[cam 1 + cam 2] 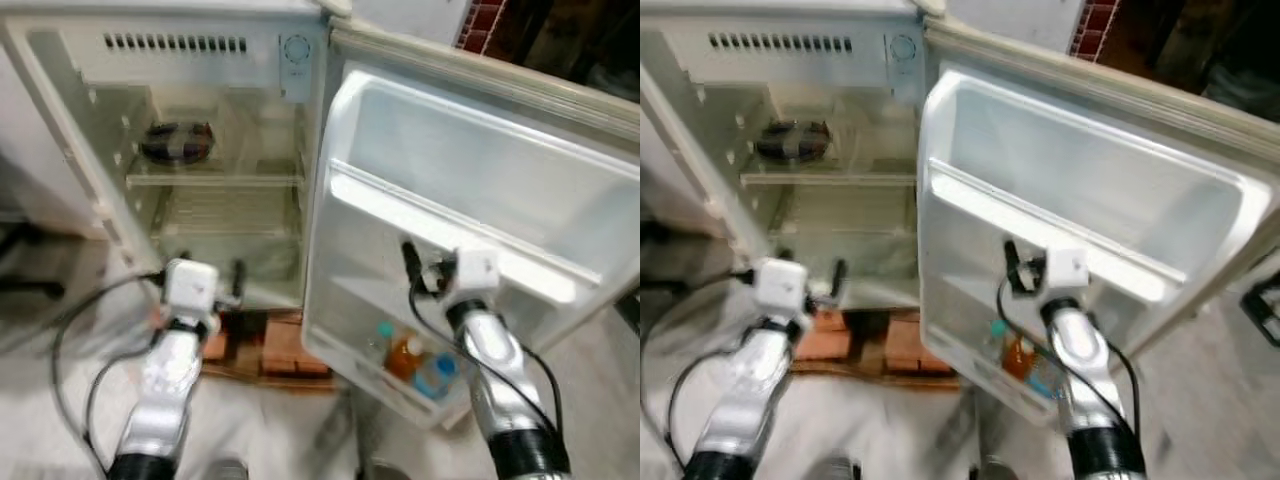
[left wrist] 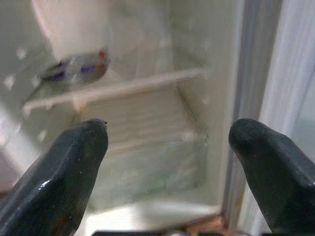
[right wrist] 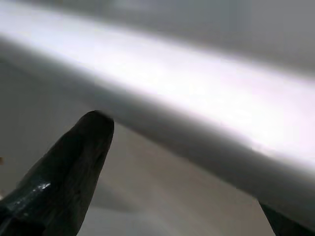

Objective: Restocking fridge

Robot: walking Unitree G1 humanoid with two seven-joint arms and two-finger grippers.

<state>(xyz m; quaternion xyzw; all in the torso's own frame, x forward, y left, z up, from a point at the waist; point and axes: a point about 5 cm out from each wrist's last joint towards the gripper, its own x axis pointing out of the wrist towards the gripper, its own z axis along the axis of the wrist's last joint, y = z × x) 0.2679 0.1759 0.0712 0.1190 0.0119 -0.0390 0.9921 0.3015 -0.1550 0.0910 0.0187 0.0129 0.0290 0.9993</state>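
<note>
Gaping fridge [image 1: 215,150], bottles' [image 1: 412,362] labels unreadable

A pale floor [image 1: 60,300], red bricks [image 1: 290,355] below, a brick wall [image 1: 482,22] behind.

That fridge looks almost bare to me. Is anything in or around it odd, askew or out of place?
Nothing is spilled or broken. Two things stand out: the fridge rests on bricks instead of the floor, and its stock is sparse, with one dark packet on the upper shelf and a few bottles in the lowest door bin.
</note>
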